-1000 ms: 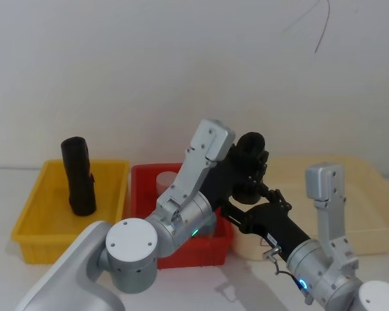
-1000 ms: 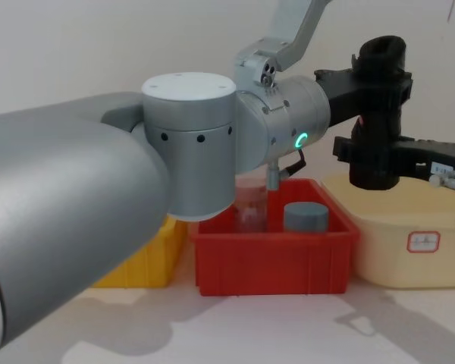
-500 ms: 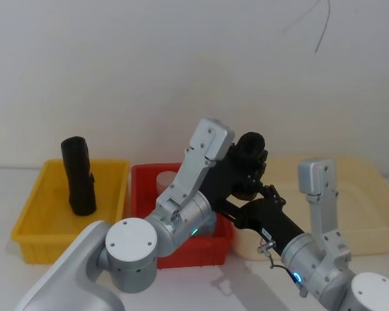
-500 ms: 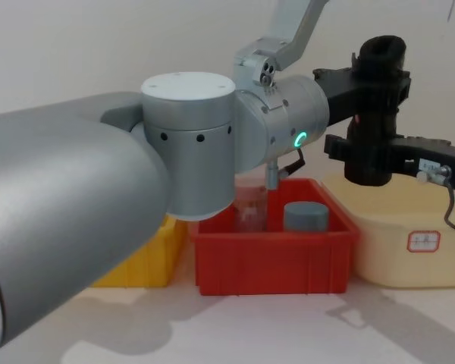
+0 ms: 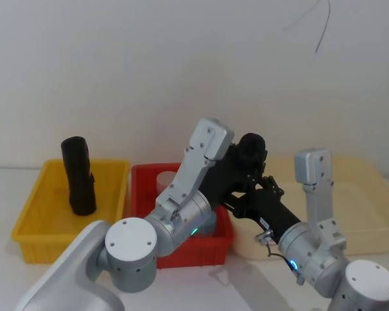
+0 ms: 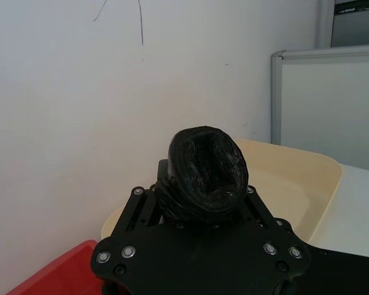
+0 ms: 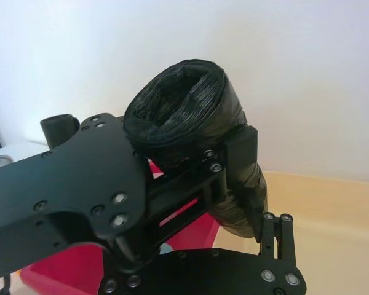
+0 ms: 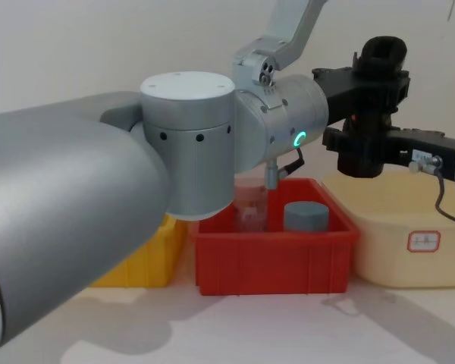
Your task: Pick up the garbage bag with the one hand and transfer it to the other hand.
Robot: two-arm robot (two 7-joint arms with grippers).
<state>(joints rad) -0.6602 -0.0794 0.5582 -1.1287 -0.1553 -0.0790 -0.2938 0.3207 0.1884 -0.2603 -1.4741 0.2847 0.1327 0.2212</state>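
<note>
Black garbage bag (image 8: 383,51) hangs upright in the air, above and just beyond the right end of the red bin (image 8: 273,262); my left gripper (image 8: 373,85) is clamped round its upper half and carries it; my right gripper (image 8: 362,149) sits at the roll's lower half, also above the bin's right end; whether it grips the roll I cannot tell.
</note>
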